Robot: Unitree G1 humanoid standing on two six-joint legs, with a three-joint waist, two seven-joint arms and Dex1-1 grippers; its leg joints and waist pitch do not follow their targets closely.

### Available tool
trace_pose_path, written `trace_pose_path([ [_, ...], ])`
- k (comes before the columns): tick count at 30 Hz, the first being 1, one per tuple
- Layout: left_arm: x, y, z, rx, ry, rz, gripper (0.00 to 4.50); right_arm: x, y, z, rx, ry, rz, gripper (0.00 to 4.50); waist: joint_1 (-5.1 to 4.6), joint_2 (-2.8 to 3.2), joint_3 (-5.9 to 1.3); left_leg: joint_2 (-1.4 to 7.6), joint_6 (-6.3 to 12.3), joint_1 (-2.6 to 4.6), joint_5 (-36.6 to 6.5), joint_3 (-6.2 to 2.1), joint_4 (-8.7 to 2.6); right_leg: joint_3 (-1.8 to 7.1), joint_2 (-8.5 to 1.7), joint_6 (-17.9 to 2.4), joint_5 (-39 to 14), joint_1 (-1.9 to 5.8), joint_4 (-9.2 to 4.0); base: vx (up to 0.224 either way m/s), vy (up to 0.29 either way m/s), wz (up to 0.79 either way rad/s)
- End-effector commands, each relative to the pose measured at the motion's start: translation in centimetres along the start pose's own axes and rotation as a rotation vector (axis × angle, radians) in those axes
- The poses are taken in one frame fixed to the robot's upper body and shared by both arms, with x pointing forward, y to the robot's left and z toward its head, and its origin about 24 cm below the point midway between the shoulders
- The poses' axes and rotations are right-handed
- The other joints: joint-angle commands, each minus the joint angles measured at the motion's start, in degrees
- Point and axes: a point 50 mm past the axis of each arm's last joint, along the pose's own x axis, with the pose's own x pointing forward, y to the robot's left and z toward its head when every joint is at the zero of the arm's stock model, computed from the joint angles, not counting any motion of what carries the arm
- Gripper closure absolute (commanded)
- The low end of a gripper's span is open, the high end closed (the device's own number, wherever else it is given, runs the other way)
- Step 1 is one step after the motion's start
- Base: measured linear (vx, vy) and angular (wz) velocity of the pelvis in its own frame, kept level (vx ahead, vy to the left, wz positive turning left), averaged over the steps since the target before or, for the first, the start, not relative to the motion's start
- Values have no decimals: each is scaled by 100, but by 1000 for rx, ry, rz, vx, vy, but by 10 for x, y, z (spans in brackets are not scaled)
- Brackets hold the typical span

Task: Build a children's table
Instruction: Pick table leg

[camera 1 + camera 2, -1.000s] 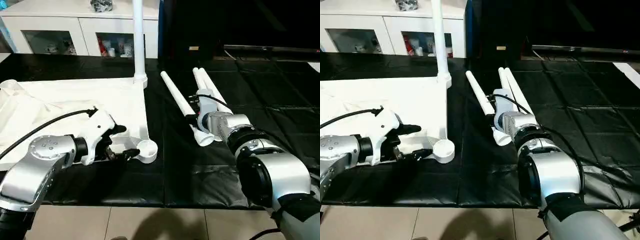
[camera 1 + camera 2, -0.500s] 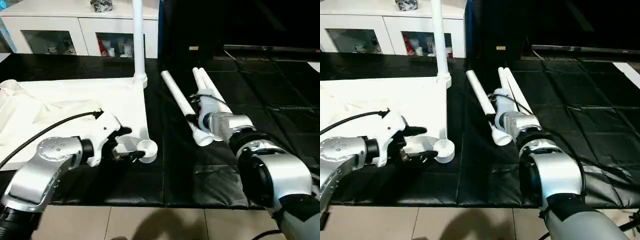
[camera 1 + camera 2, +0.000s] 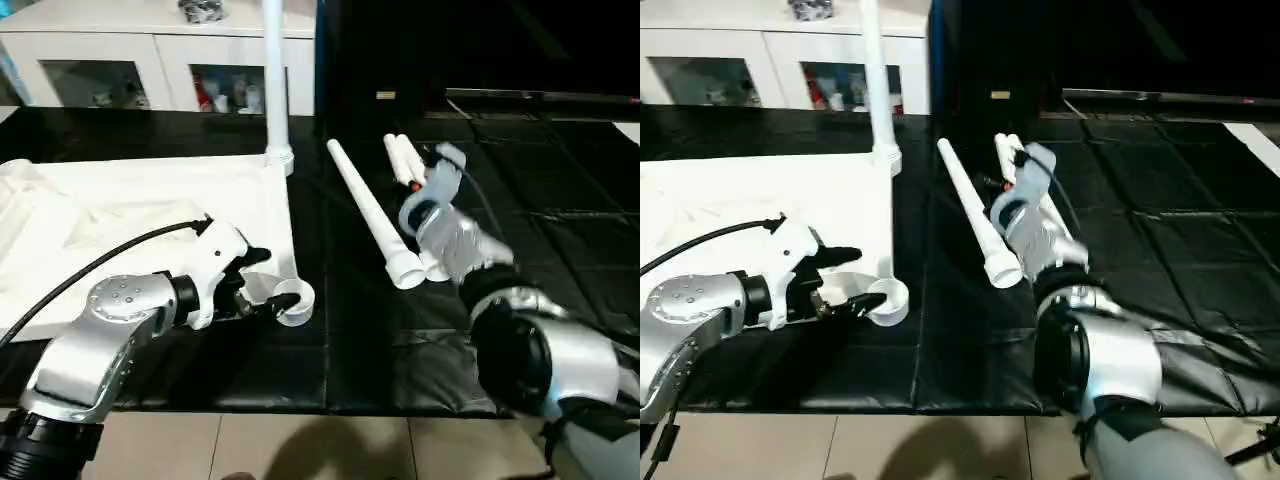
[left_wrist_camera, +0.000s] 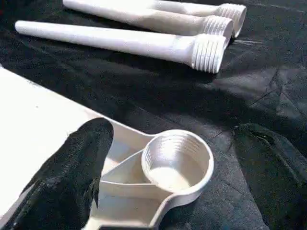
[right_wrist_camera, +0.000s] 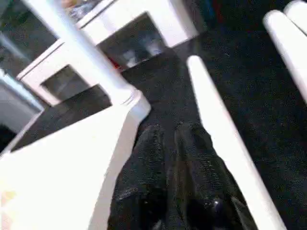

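Black matting carries the table top point(image 3: 150, 200), whose corner socket point(image 4: 177, 160) the spread left claw point(image 4: 158, 191) straddles.

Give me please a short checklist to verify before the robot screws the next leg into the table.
1. Near corner socket is empty, its thread visible: ok.
2. Left gripper is open with the socket between its fingers: ok; whether it touches the socket: cannot tell.
3. Three loose legs lie on the black mat, threaded ends toward the robot: ok.
4. Right gripper holds a leg: not ok; it is shut and empty.
5. Upright leg stands in the far corner: ok.
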Motion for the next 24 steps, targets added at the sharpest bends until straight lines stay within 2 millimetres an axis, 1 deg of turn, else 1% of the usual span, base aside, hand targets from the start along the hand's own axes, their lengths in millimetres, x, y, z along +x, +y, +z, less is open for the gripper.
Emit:
trace_pose_path([
  [1,0,2,4,19,-14,20,0,-1,1,3,-170,16,28,440,4,-15,-427,38,93,-5,-883,82,-354,231,-363,-1179,-1015,371,-367,0,0,0],
  [2,0,2,4,19,-15,24,0,-1,1,1,-225,44,27,414,2,1,-423,32,84,-2,-839,86,-354,232,-360,-1174,-1028,363,-375,0,0,0],
  [3,-1,3,4,19,-18,30,0,0,1,-2,-304,86,28,399,-3,-16,-420,31,71,2,-817,86,-355,227,-354,-1188,-1053,360,-371,0,0,0],
  [4,-1,3,4,19,-18,30,0,0,1,-2,-304,86,28,394,-3,-16,-420,31,71,2,-817,86,-355,227,-354,-1188,-1053,360,-371,0,0,0],
  [5,-2,3,4,20,-19,39,0,1,4,0,-407,99,32,405,2,-22,-418,35,56,-4,-838,83,-355,237,-367,-1153,-1116,363,-374,0,0,0],
  [6,-3,3,4,21,-19,41,0,2,6,2,-432,97,33,405,2,-21,-418,33,54,-1,-848,86,-355,236,-366,-1142,-1125,360,-378,0,0,0],
  [7,-3,3,4,20,-19,43,0,3,7,4,-449,97,28,388,0,-10,-417,33,45,-1,-860,86,-351,245,-366,-1126,-1112,359,-376,0,0,0],
  [8,-4,4,3,20,-18,50,0,4,9,7,-469,86,17,364,2,-14,-416,33,45,1,-872,84,-354,243,-363,-1113,-1109,361,-373,0,0,0],
  [9,-5,4,2,21,-14,58,0,5,9,10,-515,86,-19,350,4,27,-415,31,35,4,-913,79,-352,245,-365,-1111,-1126,355,-372,0,0,0],
  [10,-5,4,2,21,-13,60,0,5,9,10,-527,86,-28,351,-8,12,-413,32,-3,8,-931,79,-357,238,-358,-1116,-1143,347,-378,0,0,0],
  [11,-7,4,1,25,-8,67,0,7,11,15,-556,75,-64,351,-6,5,-414,30,-23,10,-972,76,-356,241,-359,-1107,-1159,348,-372,0,0,0],
  [12,-7,4,1,25,-8,67,0,7,11,15,-556,75,-64,338,-9,10,-412,30,-31,15,-999,77,-357,241,-356,-1104,-1173,340,-371,0,0,0],
  [13,-8,4,1,27,-6,70,0,8,12,18,-551,63,-84,319,-9,-19,-410,29,-24,10,-1039,79,-361,242,-354,-1066,-1182,349,-375,0,0,0],
  [14,-10,4,1,27,-8,80,0,9,12,21,-601,73,-128,319,-9,-45,-411,36,-42,2,-987,72,-368,239,-355,-1054,-1143,349,-357,0,0,0],
  [15,-13,4,2,27,-9,96,0,10,13,24,-643,96,-177,309,-10,-40,-409,32,-45,-2,-966,72,-367,239,-351,-1048,-1118,351,-348,0,0,0],
  [16,-13,4,2,27,-9,101,0,10,13,25,-644,105,-187,301,-16,-40,-407,31,-69,4,-959,73,-363,242,-347,-1042,-1107,342,-336,0,0,0],
  [17,-16,3,2,28,-8,112,0,10,14,25,-637,127,-197,281,-12,-38,-403,26,-70,4,-995,78,-360,246,-343,-1004,-1103,339,-344,0,0,0],
  [18,-21,1,1,38,4,123,0,11,17,23,-589,166,-170,272,-16,-67,-399,29,-64,2,-1023,81,-365,246,-340,-982,-1104,338,-349,0,0,0],
  [19,-24,0,1,44,11,126,0,12,18,22,-570,184,-155,265,-32,-100,-370,39,-56,-21,-1094,62,-386,243,-351,-959,-1167,345,-338,0,0,0],
  [20,-27,-1,1,42,16,132,0,12,20,20,-565,204,-150,258,-45,-97,-321,42,-57,-15,-1208,72,-394,252,-342,-911,-1267,300,-371,0,0,0],
  [21,-30,-3,1,39,17,135,0,12,20,19,-567,216,-150,249,-54,-111,-281,41,-58,-23,-1250,69,-407,254,-334,-891,-1325,285,-377,0,0,0],
  [22,-32,-4,1,39,20,140,0,12,22,17,-560,232,-134,249,-58,-97,-266,47,-82,1,-1350,66,-414,255,-333,-886,-1405,270,-389,0,0,0],
  [23,-34,-6,1,40,23,144,0,13,23,16,-559,244,-120,238,-57,-97,-273,48,-87,6,-1359,65,-410,256,-335,-884,-1397,272,-385,0,0,0],
  [24,-37,-8,1,39,28,147,0,13,24,13,-590,268,-113,221,-55,-103,-241,47,-94,8,-1378,63,-417,264,-330,-900,-1339,256,-385,0,0,0],
])
